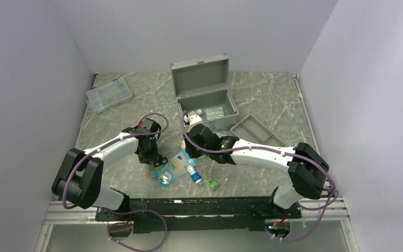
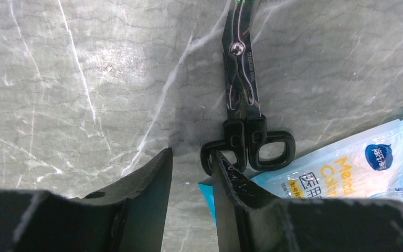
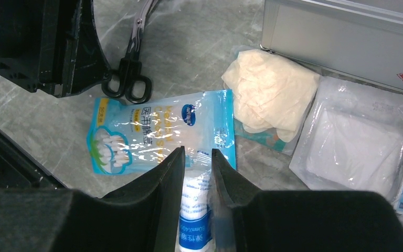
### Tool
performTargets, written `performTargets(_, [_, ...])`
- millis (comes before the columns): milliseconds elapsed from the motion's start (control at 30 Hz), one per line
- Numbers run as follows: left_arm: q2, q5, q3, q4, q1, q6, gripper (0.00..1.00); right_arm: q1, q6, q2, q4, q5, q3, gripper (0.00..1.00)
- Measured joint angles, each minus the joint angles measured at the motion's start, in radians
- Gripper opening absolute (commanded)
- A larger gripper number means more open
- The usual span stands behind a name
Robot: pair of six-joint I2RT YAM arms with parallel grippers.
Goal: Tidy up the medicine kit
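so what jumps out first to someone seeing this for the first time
The medicine kit stands at the back centre of the table with its lid up and a few items inside. In front of it, between the two arms, loose supplies lie on the marble: a blue cotton swab packet, black-handled scissors and cream gloves. The left gripper hovers at the scissor handles, and the right gripper is raised well above the table near a small white bottle.

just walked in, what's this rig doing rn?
It's sorting first-aid supplies into the medicine kit, which stands open at the back of the table. The left end effector is down at the scissors, one finger at a handle loop, jaws not closed on it. The right end effector hovers well above the table, near a small white bottle lying beside the cotton swab bag. Gloves and gauze packs wait beside the case.
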Motion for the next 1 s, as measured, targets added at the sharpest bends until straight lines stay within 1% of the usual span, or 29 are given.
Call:
performTargets(267, [0.009,-0.005,0.000,-0.001,-0.032,-0.005,0.43,0.002,0.000,0.000,0.000,0.000,0.000,0.28])
performTargets(400, [0.009,-0.013,0.000,-0.002,-0.046,-0.008,0.43,0.004,0.000,0.000,0.000,0.000,0.000,0.28])
performTargets(600, [0.015,-0.024,0.000,-0.002,-0.048,-0.009,0.37,0.008,0.000,0.000,0.000,0.000,0.000,0.29])
performTargets(1000, [0.033,-0.034,0.013,-0.012,-0.050,-0.008,0.17,0.010,0.000,-0.005,-0.002,0.001,0.000,0.28])
